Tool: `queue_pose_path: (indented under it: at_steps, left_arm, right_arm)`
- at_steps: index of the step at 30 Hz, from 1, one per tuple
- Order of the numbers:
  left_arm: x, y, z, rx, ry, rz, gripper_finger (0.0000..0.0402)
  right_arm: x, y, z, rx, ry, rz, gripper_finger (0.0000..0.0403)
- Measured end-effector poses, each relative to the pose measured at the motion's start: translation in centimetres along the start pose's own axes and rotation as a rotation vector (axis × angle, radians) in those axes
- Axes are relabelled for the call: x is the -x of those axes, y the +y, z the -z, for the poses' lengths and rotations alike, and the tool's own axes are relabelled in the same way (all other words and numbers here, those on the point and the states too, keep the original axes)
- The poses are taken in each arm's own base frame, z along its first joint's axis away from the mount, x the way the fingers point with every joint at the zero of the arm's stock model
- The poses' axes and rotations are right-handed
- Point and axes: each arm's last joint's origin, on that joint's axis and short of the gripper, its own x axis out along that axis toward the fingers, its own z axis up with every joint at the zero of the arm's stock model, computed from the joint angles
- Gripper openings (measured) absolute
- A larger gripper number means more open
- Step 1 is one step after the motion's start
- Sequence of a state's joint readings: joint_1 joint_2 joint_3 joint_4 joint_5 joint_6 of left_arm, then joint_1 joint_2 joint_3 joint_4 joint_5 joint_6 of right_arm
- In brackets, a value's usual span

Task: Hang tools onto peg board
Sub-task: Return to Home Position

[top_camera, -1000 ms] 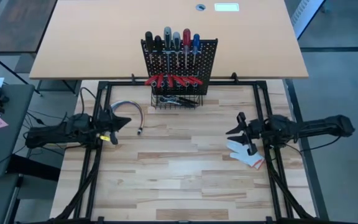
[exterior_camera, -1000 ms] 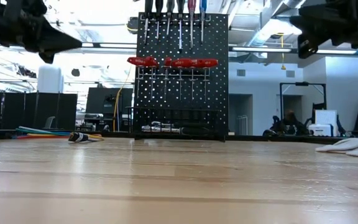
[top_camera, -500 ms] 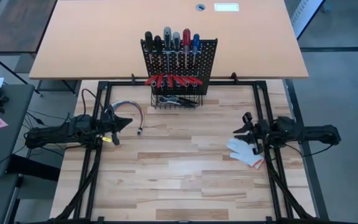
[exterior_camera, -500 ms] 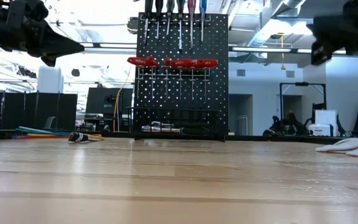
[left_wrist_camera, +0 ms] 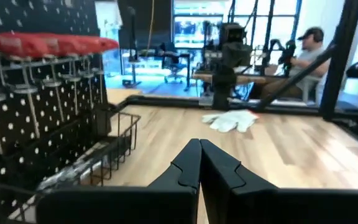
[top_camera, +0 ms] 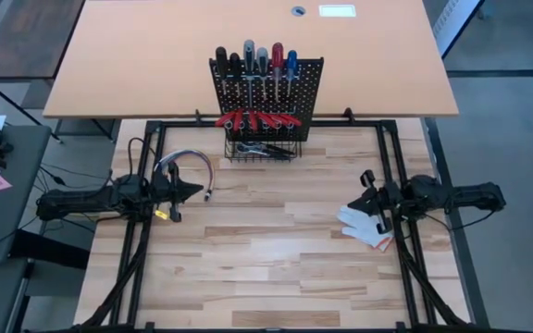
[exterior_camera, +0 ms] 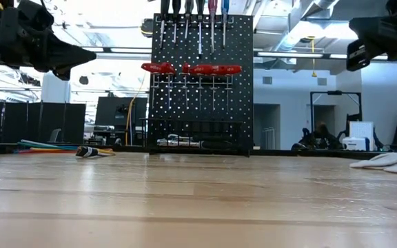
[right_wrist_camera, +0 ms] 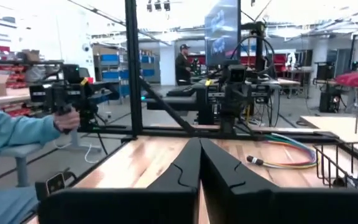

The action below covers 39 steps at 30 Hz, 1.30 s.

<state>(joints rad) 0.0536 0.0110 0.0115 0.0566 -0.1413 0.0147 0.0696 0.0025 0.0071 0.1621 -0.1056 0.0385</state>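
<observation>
Screwdrivers with black, grey, red and blue handles (top_camera: 255, 61) stand along the top of the small upright black perforated peg board (top_camera: 268, 92). A row of red-handled tools (top_camera: 257, 119) hangs below them, and a few dark pieces lie in the black wire basket (top_camera: 261, 149) at its foot. As far as I can see, none of the set is left on the light wooden worktop (top_camera: 276, 268). Over the last second only the arms have changed. The right arm has drawn back toward its side rail, so the right claw (top_camera: 366, 198) now hovers just by the white glove (top_camera: 368, 229). The left claw (top_camera: 191, 191) has shifted slightly inward and a touch lower, beside the bundle of multicoloured wires (top_camera: 189, 163). Both claws are clenched on nothing, their fingers pressed tip to tip in each wrist view, and both sit well apart from the board. To my eye the hanging is finished and the arms are simply folding back to rest, with nothing more to fetch.
</observation>
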Motion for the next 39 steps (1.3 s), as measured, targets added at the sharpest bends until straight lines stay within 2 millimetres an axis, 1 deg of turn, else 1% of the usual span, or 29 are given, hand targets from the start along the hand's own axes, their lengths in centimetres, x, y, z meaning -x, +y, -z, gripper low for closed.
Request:
queue_pose_path:
  at_steps: [6, 14, 17, 19, 26, 39]
  left_arm:
    - [0.0, 0.2, 0.1, -0.001, 0.004, -0.051, 0.0]
    - [0.0, 0.2, 0.1, -0.001, 0.005, -0.052, 0.0]
    - [0.0, 0.2, 0.1, -0.001, 0.004, -0.054, 0.0]
    - [0.0, 0.1, 0.1, -0.001, 0.003, -0.048, 0.0]
    - [0.1, -0.1, -0.2, -0.002, 0.017, -0.025, 0.0]
    - [0.1, -0.1, -0.1, -0.004, 0.028, -0.025, 0.0]
  right_arm:
    - [0.0, -0.3, 0.3, 0.063, 0.029, 0.067, 0.0013]
    - [0.1, -0.4, 0.9, 0.062, 0.088, 0.078, 0.0013]
    - [0.1, -0.9, 0.8, 0.07, 0.084, 0.243, 0.0013]
    - [0.2, -1.2, 0.8, 0.073, 0.084, 0.299, 0.0013]
    - [0.2, -1.4, 0.8, 0.075, 0.087, 0.324, 0.0013]
    - [0.3, -1.4, 1.1, 0.075, 0.117, 0.325, 0.0013]
